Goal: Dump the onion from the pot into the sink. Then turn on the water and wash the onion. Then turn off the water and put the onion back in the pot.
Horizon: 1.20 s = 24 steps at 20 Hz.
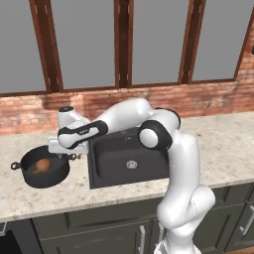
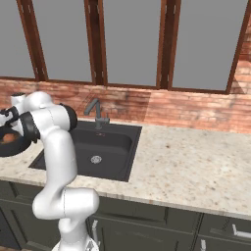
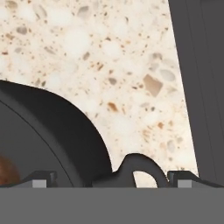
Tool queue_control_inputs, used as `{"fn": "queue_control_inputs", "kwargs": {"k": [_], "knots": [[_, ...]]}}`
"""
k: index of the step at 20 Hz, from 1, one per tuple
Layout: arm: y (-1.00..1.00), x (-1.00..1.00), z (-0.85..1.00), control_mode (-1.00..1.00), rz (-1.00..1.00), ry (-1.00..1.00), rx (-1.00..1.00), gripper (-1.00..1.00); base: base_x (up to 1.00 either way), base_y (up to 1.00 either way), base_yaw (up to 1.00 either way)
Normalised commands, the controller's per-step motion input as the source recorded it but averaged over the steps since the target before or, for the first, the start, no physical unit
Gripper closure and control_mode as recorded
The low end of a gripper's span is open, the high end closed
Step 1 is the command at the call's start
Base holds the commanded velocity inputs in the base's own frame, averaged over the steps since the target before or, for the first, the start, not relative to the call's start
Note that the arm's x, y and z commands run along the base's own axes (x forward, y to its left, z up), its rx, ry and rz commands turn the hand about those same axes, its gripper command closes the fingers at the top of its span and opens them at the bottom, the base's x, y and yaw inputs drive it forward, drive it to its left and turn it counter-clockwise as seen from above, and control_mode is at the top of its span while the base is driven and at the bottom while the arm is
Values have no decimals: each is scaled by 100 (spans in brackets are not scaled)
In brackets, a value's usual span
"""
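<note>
The pot (image 1: 41, 170) stands on the counter (image 1: 223, 149) just to the left of the sink (image 1: 130, 159), and the onion (image 1: 43, 164) lies inside it, so the dump step is not yet done. The gripper (image 1: 60, 148) hangs low over the pot's right-hand loop handle (image 3: 141, 169), with the jaws spread wide and nothing between them; in the hand view one fingertip (image 3: 40, 178) sits over the pot interior and the other over the strip of counter between pot and sink, so the handle lies between them. The judged step in hand is the approach to grasp this handle. Several faults are possible from here. If the gripper descends off centre, one fingertip may land on the rim or the handle top and push the pot along the counter instead of straddling the handle. If the jaws close on only the outer edge of the thin loop, the hold may be weak, and the pot could rotate or slip when lifted and tilted toward the sink. The pot's opposite handle (image 1: 16, 165) is unsupported, so a one-sided lift will tend to tip the pot; tipping too soon could roll the onion onto the counter rather than into the sink. The faucet (image 2: 97, 113) stands behind the basin and should be avoided during the swing.
</note>
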Motion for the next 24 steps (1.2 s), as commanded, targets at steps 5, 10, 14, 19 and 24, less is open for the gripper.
{"fn": "queue_control_inputs", "kwargs": {"k": [5,10,14,19,24], "knots": [[7,19,-16,-100,-2,0,-1,-100,0,0,0],[12,10,-26,-100,-1,0,0,-100,0,0,0],[16,0,-37,-100,0,0,0,100,0,0,0],[9,-6,-32,-100,0,0,0,100,0,0,0],[0,-27,-9,-100,0,-1,0,100,0,0,0]]}}
